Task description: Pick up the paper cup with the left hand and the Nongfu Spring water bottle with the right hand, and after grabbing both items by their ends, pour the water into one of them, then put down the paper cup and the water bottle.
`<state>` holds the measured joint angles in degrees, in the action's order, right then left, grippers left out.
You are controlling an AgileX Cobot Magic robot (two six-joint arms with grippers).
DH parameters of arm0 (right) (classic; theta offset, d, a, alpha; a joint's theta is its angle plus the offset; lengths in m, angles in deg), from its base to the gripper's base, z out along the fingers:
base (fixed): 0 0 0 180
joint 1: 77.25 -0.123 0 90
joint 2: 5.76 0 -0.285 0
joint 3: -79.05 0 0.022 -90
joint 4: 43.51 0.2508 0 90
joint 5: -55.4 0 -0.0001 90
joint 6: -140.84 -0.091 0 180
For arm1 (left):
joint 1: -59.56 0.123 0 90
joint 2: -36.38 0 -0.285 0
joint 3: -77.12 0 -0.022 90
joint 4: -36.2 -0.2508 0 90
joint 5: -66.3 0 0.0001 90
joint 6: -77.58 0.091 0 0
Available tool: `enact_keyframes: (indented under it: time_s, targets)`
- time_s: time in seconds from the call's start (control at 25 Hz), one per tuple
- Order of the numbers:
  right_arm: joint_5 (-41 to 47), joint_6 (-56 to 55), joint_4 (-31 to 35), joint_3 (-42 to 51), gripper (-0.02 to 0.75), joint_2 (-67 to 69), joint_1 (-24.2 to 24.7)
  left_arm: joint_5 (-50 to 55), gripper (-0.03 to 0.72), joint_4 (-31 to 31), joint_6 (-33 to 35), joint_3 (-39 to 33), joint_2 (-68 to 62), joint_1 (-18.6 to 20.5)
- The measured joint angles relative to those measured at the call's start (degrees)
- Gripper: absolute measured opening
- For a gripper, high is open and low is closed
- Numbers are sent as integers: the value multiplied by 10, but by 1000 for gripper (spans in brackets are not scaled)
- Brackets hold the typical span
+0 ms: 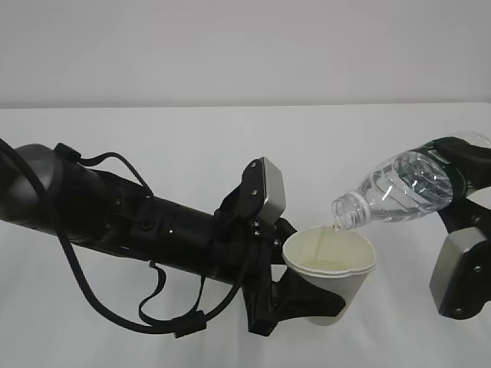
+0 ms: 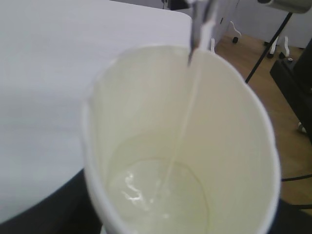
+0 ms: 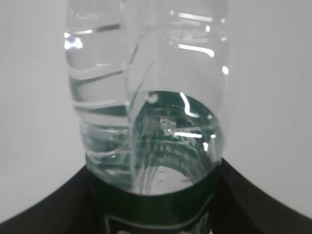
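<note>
The cream-white paper cup [image 1: 331, 270] is held above the table in my left gripper [image 1: 295, 295], shut round its lower body. In the left wrist view the paper cup [image 2: 234, 146] fills the frame, with a pool of water at its bottom and a thin stream falling in. The Nongfu Spring water bottle [image 1: 399, 186] is tipped mouth-down to the left, its open neck just over the cup's far rim. My right gripper [image 1: 469, 172] is shut on its green label end. The right wrist view shows the water bottle [image 3: 146, 97] with black fingers [image 3: 44, 209] either side.
The white table [image 1: 153, 138] spreads under both arms. My left arm's thick black body and looping cables [image 1: 115, 230] lie across the left half. Past the table's far edge, the left wrist view shows a wooden floor with stand legs [image 2: 273, 48].
</note>
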<state>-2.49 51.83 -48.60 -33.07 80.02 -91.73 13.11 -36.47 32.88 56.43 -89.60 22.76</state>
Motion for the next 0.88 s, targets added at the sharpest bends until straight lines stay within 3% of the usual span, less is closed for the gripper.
enact_keyframes:
  time_s: [0.88]
  targets:
    - [0, 3, 0, 0, 426, 0, 0, 0, 453, 0, 0, 0, 0, 0]
